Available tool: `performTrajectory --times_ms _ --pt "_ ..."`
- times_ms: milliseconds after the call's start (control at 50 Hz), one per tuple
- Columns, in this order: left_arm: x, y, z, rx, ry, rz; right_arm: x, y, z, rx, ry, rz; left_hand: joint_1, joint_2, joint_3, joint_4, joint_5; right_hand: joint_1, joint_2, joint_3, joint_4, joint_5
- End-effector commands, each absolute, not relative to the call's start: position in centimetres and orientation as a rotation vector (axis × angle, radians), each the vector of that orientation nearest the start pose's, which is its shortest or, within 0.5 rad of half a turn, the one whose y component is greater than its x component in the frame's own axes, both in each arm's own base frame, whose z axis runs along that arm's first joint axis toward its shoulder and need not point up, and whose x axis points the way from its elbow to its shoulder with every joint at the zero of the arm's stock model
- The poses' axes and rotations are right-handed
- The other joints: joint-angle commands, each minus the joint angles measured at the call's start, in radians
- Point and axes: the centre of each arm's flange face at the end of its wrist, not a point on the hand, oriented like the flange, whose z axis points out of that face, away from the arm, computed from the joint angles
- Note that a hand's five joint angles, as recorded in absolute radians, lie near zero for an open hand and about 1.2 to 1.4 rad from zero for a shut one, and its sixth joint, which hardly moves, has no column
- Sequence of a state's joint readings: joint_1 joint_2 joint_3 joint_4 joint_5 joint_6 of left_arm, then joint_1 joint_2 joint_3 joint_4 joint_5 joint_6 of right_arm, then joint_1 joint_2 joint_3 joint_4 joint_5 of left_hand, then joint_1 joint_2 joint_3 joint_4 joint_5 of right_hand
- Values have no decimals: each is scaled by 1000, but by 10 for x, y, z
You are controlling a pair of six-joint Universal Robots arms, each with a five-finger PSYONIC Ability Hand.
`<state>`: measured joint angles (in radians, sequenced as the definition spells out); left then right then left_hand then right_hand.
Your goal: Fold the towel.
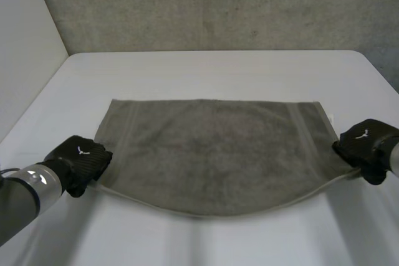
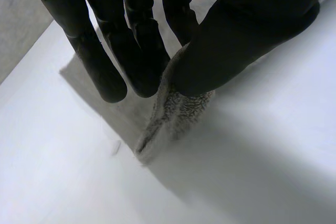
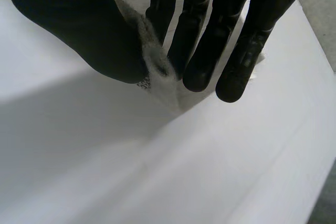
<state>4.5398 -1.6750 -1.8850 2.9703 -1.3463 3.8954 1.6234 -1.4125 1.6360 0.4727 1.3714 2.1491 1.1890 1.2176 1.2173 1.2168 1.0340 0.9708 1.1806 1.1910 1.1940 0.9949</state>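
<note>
The white desk (image 1: 206, 70) takes up most of the head view, running from the bottom of the frame up to a grey wall (image 1: 218, 4) across the top. The towel (image 1: 212, 154), a dull grey-green cloth with a stitched band near each short end, lies spread open in the middle of the frame. Its far edge runs straight, and its near edge sags in a shallow curve toward the bottom of the frame between the two hands. The left arm (image 1: 25, 194) comes in from the lower left corner of the frame, and its left hand (image 1: 81, 161) sits at the towel's near left corner. The right hand (image 1: 368, 147) is at the right edge of the frame, on the towel's near right corner. In the left wrist view the thumb (image 2: 236, 40) presses a bunched fold of that corner against the fingers (image 2: 142, 51), so this hand is holding the towel in a pinch (the cloth's tip hangs just below the grip, close over the desk). In the right wrist view the thumb (image 3: 79, 30) and fingers (image 3: 205, 61) likewise close on a small tuft of cloth, holding the other corner.
</note>
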Motion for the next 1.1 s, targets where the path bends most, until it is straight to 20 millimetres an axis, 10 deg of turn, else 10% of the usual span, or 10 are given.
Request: performTrajectory --times_ms 20,360,520,600,620,880,1100 --pt "-207 -258 186 1396 2187 -1643 163 -299 204 -1595 2560 -1577 207 179 179 179 188 426 216 205 202 227" --pt "-255 -416 144 1161 1865 -1992 212 -404 156 -1266 2436 -2159 207 179 179 179 188 426 216 205 202 227" --pt "-269 -441 120 1145 1827 -2012 226 -438 128 -1264 2346 -2350 207 179 179 179 188 426 216 205 202 227" --pt "-271 -442 117 1149 1818 -2024 233 -442 115 -1329 2377 -2354 -667 -696 -695 -695 -687 -796 -1006 -1016 -1019 -995" --pt "-274 -441 117 1154 1814 -2033 233 -442 115 -1329 2377 -2354 -1014 -1043 -1043 -1042 -1034 -796 -1006 -1016 -1019 -995" --pt "-283 -399 154 1179 1826 -2077 230 -388 200 -1046 2235 -2315 -1014 -1043 -1043 -1042 -1034 -796 -1006 -1016 -1019 -995" --pt "-256 -339 172 1018 2136 -2099 198 -343 162 -1161 2456 -1788 -1014 -1043 -1043 -1042 -1034 -470 -680 -690 -693 -668"
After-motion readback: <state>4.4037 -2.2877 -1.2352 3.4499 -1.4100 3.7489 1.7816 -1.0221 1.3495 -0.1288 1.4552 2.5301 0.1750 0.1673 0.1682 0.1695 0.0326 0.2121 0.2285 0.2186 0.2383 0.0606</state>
